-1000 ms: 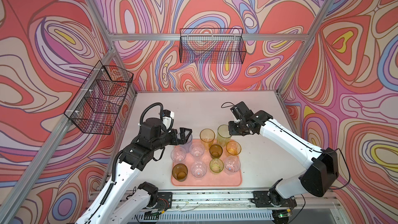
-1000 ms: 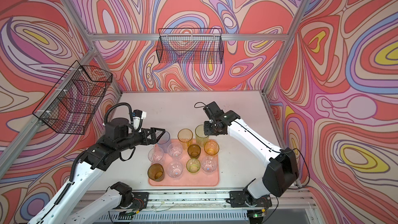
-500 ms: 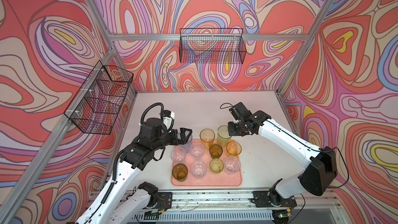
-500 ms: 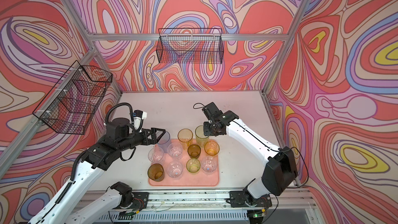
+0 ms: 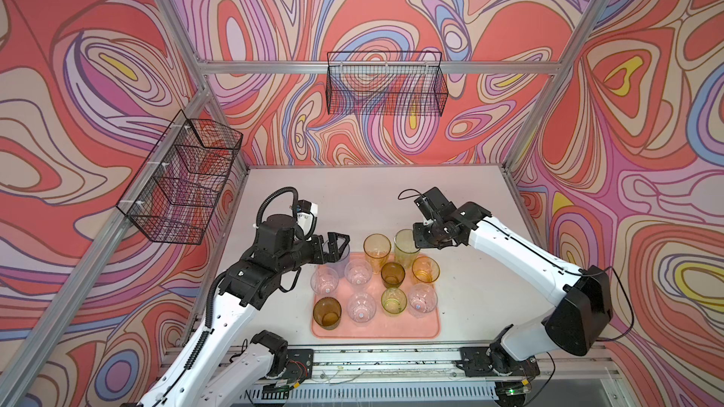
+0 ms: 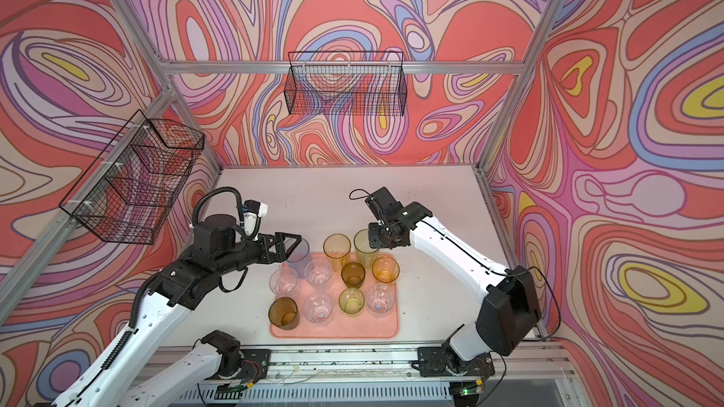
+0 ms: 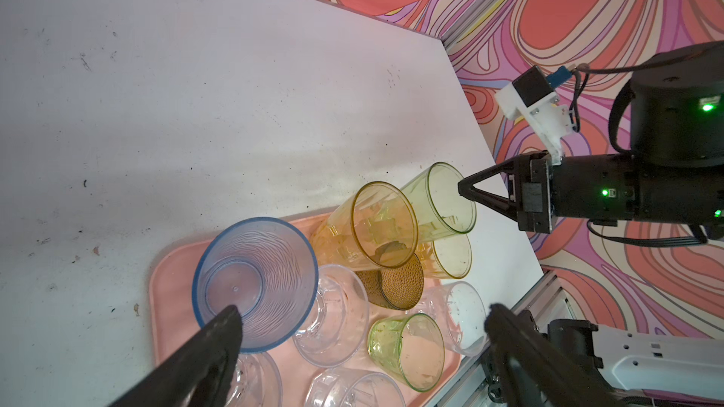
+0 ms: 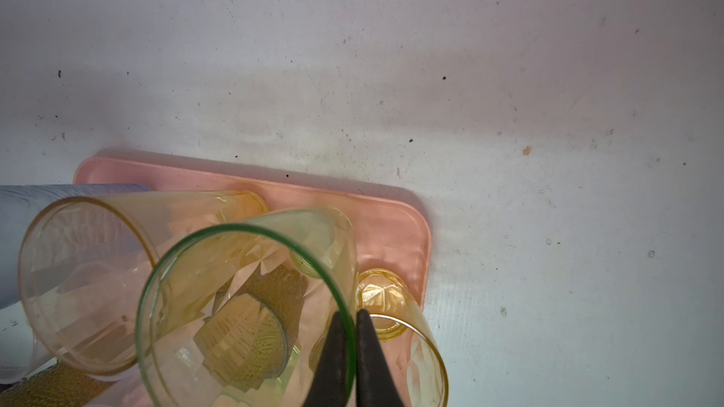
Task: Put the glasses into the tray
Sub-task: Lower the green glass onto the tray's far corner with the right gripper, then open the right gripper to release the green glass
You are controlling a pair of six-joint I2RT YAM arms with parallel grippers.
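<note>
Ben: Hardly anything has moved in the last second. The right arm has edged a little toward the left of the frame, taking the right pincer [image 8: 350,317] with it, and the left arm has stayed put.

Ana: What has the right pincer got?

Ben: It is closed on the rim of the yellow-green glass [image 5: 405,248], one finger inside the wall and one outside. That glass stands upright at the upper edge of the tray [image 5: 415,328], in the lower middle of both top views. Whether its foot rests on the tray yet, I cannot tell.

Ana: And the left pincer [image 5: 337,246]?

Ben: Spread wide and empty. The pale blue glass [image 7: 254,268] sits at the tray's upper left corner in the top views. Its rim is well below the open fingers, touching neither.

Ana: How will these glasses handle?

Ben: Light, stiff and smooth-walled, I'd judge, so slippery. The tall ones look easy to tip into their neighbours. A pinch on the rim seems the best hold, since the neighbours crowd the sides.

Ana: Anything left on the tabletop [image 5: 352,197]?

Ben: All eleven glasses I count stand over the tray.
</note>
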